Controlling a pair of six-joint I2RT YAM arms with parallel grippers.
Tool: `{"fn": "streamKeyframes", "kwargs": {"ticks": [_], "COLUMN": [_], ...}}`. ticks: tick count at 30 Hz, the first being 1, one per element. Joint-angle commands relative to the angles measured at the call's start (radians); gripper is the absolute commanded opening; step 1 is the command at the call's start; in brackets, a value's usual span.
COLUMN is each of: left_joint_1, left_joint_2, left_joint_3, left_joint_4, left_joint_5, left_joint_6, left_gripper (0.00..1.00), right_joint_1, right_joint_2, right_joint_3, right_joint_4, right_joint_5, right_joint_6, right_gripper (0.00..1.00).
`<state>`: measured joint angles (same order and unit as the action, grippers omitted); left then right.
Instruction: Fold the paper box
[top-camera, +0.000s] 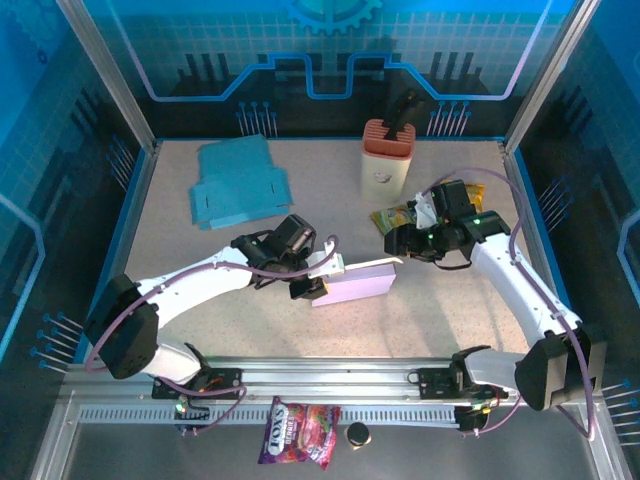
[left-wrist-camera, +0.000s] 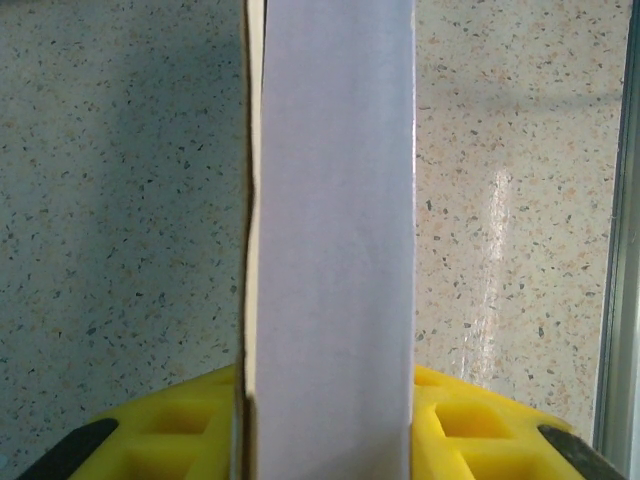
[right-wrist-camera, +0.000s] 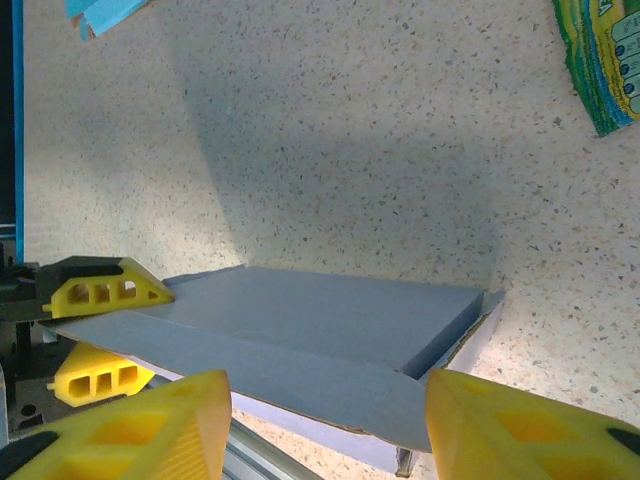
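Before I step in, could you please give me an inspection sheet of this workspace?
Surface: speckled table, level.
Job's things: lilac paper box mid-table, one flap sticking out.
Clutter: blue flat blanks and holder at back; snack packet near holder; sweets bag and cap at near edge.
Pincers: left pincer clamps the box's left end; right pincer open at its right end.
Cables: purple cables loop along both arms.
Surroundings: blue walls, metal frame.

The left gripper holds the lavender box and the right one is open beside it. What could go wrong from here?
1. The left gripper pinches the paper box across its thickness at one end only, so a push could twist or slip it.
2. The right gripper, open at the box's other end, might crease it wrongly.
3. The snack packet lies close to that arm and could be swept.
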<state>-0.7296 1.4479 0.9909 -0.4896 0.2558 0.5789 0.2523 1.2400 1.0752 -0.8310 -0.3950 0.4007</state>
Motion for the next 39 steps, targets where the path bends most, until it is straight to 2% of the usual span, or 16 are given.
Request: {"fn": "streamKeyframes", "kwargs": {"ticks": [1,19,22,27,39], "left_joint_1": [-0.003,-0.002,-0.003,-0.003,-0.003], "left_joint_2": [-0.02,-0.02,-0.018,-0.017,-0.017], "left_joint_3": [-0.012,-0.01,-0.009,-0.006,-0.006], "left_joint_4": [-0.012,-0.02,-0.023,-0.024,-0.026], "left_joint_5": [0.034,0.037,0.039,0.041,0.041], "left_joint_6": [0.02,0.016,0.017,0.016,0.018], "left_gripper": [0.28,0.27,0.27,0.27,0.27], "right_joint_1": [0.006,0.08,0.089,0.105,0.131], "right_joint_2": [-0.002,-0.015,-0.014,-0.009,0.017], "right_joint_3": [-0.001,-0.003,0.002,0.008,0.031], "right_joint_4": [-0.042,-0.113,-0.129,-0.146,-0.157], "right_joint_5": [-0.025,0.083,0.109,0.149,0.233], "right_joint_6": [-0.048,-0.114,-0.128,-0.144,-0.163], "right_gripper": [0.55,0.49,0.45,0.33,0.21]}}
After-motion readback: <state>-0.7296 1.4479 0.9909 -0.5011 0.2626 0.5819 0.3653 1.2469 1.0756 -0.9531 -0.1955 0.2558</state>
